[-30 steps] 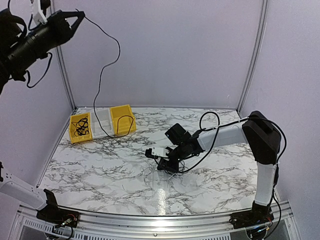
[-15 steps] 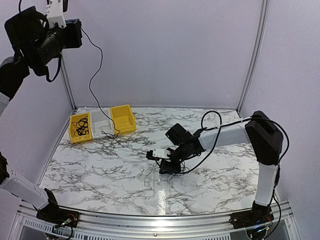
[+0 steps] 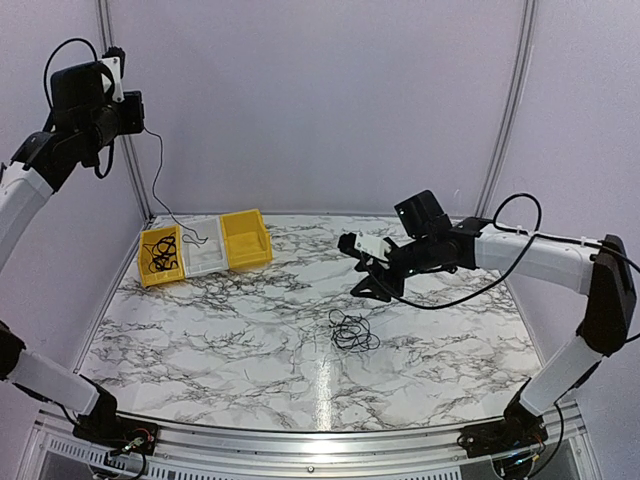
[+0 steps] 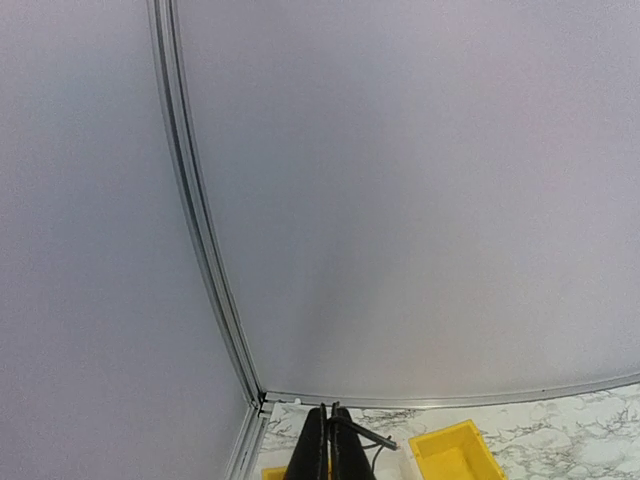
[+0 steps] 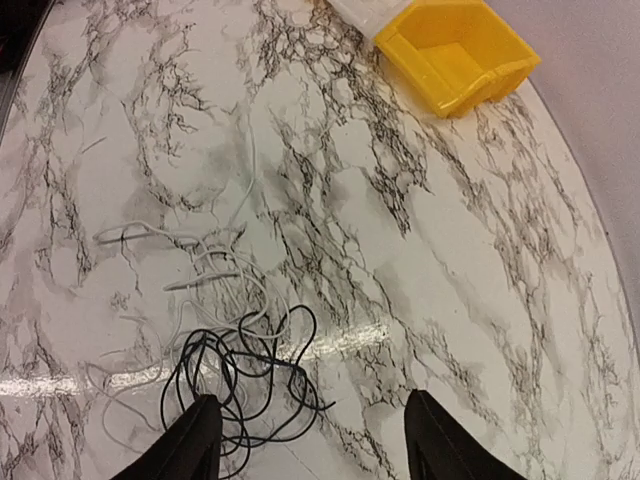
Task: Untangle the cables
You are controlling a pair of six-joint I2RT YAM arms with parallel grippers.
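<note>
my left fingers (image 4: 332, 455) together, pinching one black cable (image 3: 155, 172), high up by the far-left corner post (image 4: 197, 200). The cable hangs slack down to the white bin (image 3: 205, 250). my right fingers (image 3: 372, 288) apart, holding nothing, above the table (image 3: 200, 340), just far-right of the cable tangle (image 3: 350, 330). Tangle lies mid-table, well off every edge. yellow bins (image 3: 245, 238) flank the white one at the far-left edge.

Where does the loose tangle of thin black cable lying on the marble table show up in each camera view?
Top external: thin black cable tangle near the middle of the white marble table.
Left wrist: not in it.
Right wrist: thin black cable tangle at bottom left, near the lower edge.
Shared landmark: open yellow plastic bin, seen in all three views.
</note>
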